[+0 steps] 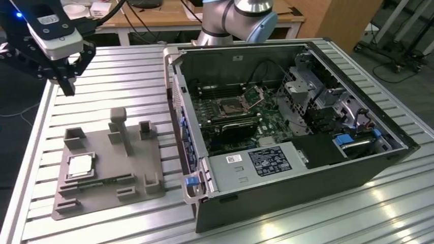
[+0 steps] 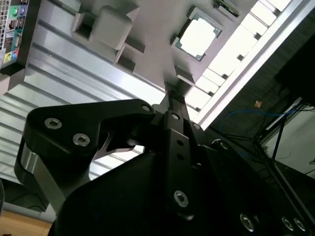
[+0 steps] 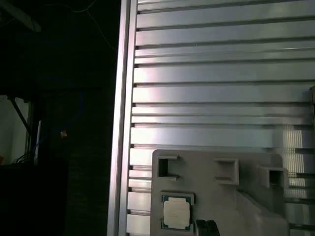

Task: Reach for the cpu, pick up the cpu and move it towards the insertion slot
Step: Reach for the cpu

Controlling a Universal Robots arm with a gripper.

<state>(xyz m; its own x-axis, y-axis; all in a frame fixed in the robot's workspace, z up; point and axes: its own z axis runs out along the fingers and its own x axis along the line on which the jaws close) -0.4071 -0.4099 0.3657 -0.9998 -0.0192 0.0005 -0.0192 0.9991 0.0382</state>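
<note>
Black gripper [image 1: 68,91], fingers [image 2: 170,104] pinched together and empty, hangs well off the flat silvery-white square cpu [image 1: 80,166] on the grey plastic fixture [image 1: 109,152] — I'd open up and centre overhead.

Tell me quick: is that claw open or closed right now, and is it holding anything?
Gripper: closed, holding nothing. It hangs apart from the cpu, which lies in the grey fixture.
</note>
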